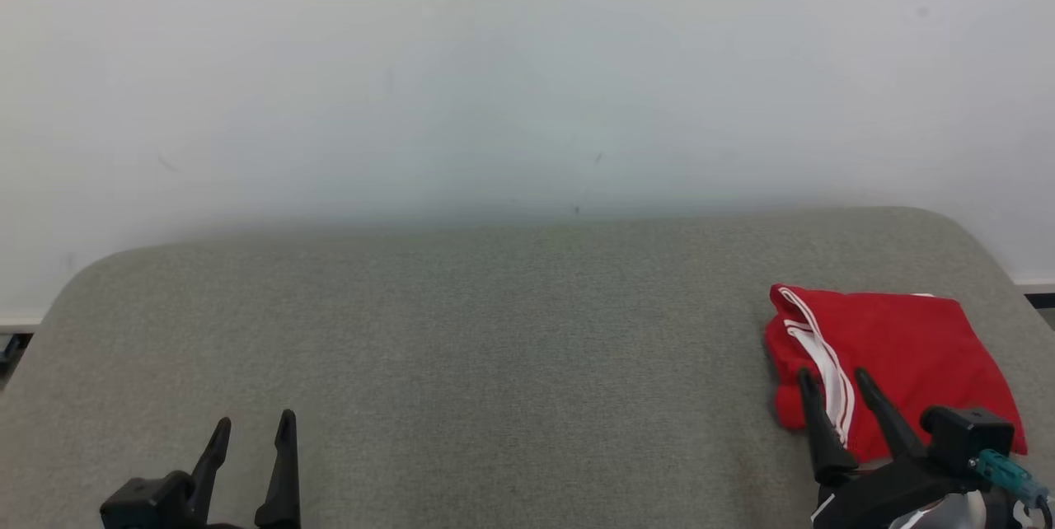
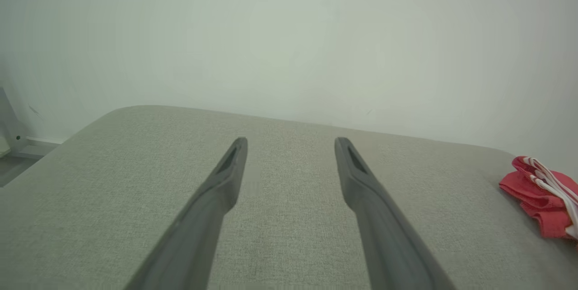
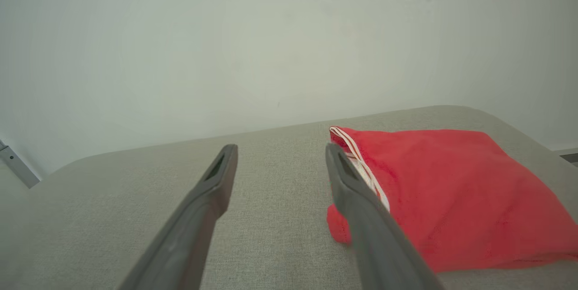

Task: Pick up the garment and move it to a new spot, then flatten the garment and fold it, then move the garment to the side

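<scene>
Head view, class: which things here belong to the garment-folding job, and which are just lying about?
Belongs to the job: red garment with white stripes, folded; left gripper, jaws open; right gripper, jaws open; grey fabric-covered table.
Just there: white wall.
</scene>
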Tool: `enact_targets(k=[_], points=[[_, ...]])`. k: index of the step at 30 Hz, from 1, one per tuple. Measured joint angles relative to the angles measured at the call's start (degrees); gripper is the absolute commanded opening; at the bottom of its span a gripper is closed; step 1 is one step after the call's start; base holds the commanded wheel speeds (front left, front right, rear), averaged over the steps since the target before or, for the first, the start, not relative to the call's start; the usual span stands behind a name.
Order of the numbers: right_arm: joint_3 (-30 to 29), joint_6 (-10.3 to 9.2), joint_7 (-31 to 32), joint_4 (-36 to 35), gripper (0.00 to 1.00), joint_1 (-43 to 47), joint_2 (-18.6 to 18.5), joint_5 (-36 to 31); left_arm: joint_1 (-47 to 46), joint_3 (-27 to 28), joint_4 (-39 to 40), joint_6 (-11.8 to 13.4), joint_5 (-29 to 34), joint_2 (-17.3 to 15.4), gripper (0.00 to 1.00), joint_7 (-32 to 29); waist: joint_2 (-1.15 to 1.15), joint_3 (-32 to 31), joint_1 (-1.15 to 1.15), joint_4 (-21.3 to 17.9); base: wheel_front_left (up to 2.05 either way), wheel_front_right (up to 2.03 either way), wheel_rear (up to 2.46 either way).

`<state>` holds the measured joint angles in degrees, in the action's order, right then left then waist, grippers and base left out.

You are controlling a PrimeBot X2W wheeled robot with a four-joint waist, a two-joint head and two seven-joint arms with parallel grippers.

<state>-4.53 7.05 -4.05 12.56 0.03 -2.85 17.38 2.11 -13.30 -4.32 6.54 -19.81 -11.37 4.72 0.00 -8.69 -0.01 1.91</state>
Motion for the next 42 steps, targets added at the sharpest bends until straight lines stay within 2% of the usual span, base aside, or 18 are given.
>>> enact_targets(k=[11, 15, 22, 33, 37, 38, 42], points=[[2.1, -1.97, 0.0, -1.8, 1.0, 0.8, 0.2, 0.8, 0.0, 1.2, -1.5, 0.1, -0.1, 0.0, 1.0, -1.0, 0.0, 0.7, 0.0, 4.0, 0.0, 0.0, 0.0], [3.3, -2.1, 0.3, -1.8, 1.0, 0.7, 0.2, 0.8, 0.1, 1.8, -1.7, 0.1, -0.3, -0.1, 1.0, -1.2, 0.0, 1.1, 0.0, 4.9, 0.0, 0.0, 0.0], [4.2, -3.11, 0.5, -2.2, 1.0, 0.7, 0.2, 1.7, 0.1, 1.7, -1.8, 0.5, -0.4, 0.0, 1.0, -1.3, 0.0, 1.3, 0.0, 4.9, 0.0, 0.0, 0.0], [3.1, -6.05, 0.6, -2.8, 1.0, 1.0, 0.3, 2.4, 0.1, 1.3, -1.7, 0.5, -0.4, 0.0, 1.0, -2.2, 0.0, 1.6, 0.01, 4.5, 0.0, 0.0, 0.0], [3.2, -6.15, 0.8, -3.1, 1.0, 1.0, 0.3, 2.7, 0.1, 1.1, -1.7, 0.5, -0.4, 0.0, 1.0, -2.2, 0.0, 1.7, 0.0, 4.4, 0.0, 0.0, 0.0], [3.2, -6.42, 1.0, -3.1, 0.0, 1.0, 0.3, 2.7, 0.1, 1.0, -1.7, 0.5, -0.4, 0.0, 0.0, -2.2, 0.0, 1.7, 0.0, 4.3, 0.0, 0.0, 0.0], [3.3, -6.54, 1.0, -0.8, 0.0, 2.8, 0.6, 2.7, 1.3, 0.8, -4.1, 0.5, -0.3, 1.0, 0.0, -2.2, 0.0, 1.7, 0.0, 4.3, 0.0, 0.0, 0.0]])
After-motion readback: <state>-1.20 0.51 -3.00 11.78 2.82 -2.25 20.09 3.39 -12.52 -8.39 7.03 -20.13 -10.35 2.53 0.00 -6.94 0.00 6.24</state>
